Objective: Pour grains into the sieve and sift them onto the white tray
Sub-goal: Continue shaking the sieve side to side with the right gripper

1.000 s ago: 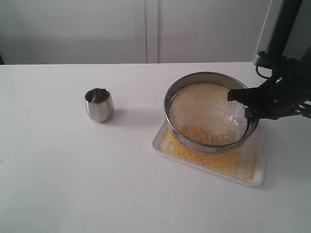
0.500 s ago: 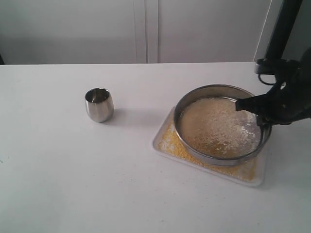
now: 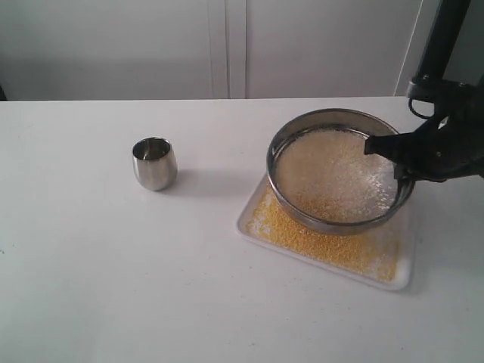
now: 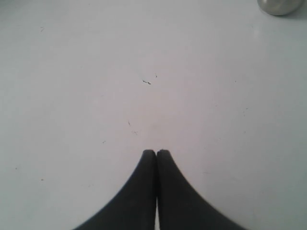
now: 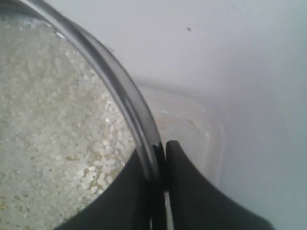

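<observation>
**Sieve swings back up and toward the cup, mid-shake**

Half a second ago the sieve [image 3: 325,224] sat lower and further right over the tray; it has now moved back left and up, which looks like one stroke of a shaking motion.

On the left, the left gripper [image 4: 156,153] hangs over bare table [image 3: 113,287] with its fingers pressed together on nothing. The steel cup [image 3: 155,162] stands upright, well apart from the tray, and has not shifted.

Sifting appears to be the step in hand, with pouring already done. The pale grains [image 3: 333,174] lie spread across the mesh, with a little yellow left at the near edge. Yellow granules [image 3: 318,246] carpet the white tray [image 3: 404,281] beneath, and the sieve is held above it.

At the right, the right gripper [image 3: 397,162] is clamped on the sieve's rim, one finger inside and one outside.

The next move probably calls for more short side-to-side strokes kept within the tray's outline, so nothing falls on the table.
</observation>
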Tool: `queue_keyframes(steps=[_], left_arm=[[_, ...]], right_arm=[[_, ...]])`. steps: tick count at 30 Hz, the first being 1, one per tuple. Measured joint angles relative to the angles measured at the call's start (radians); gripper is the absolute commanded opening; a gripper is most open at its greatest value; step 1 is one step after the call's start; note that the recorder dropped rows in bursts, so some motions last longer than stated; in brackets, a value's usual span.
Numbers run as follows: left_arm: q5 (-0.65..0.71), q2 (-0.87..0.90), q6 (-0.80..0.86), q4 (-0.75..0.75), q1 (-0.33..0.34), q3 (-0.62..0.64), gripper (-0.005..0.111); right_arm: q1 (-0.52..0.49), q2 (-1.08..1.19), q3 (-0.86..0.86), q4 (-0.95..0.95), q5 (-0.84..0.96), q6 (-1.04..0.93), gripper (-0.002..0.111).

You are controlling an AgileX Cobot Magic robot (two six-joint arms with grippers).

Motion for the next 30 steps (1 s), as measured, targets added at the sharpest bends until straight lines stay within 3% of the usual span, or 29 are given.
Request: queue_keyframes(steps=[6, 11, 16, 21, 25, 30], left_arm=[[0.0, 0.0, 0.0, 0.0, 0.0, 0.0, 0.0], [0.0, 0.0, 0.0, 0.0, 0.0, 0.0, 0.0], [0.0, 0.0, 0.0, 0.0, 0.0, 0.0, 0.0], [0.0, 0.0, 0.0, 0.0, 0.0, 0.0, 0.0], [0.0, 0.0, 0.0, 0.0, 0.0, 0.0, 0.0], [0.0, 0.0, 0.0, 0.0, 0.0, 0.0, 0.0]], right_arm=[[0.009, 0.002, 0.003, -0.021, 0.099, -0.012, 0.0], [0.004, -0.001, -0.004, 0.028, -0.006, -0.006, 0.0], [-0.002, 0.002, -0.022, -0.03, 0.106, -0.018, 0.0], [-0.02, -0.019, -0.006, -0.003, 0.01, -0.004, 0.0], [0.021, 0.022, -0.046, 0.04, 0.069, -0.028, 0.0], [-0.018, -0.002, -0.008, 0.044, 0.055, -0.04, 0.0]])
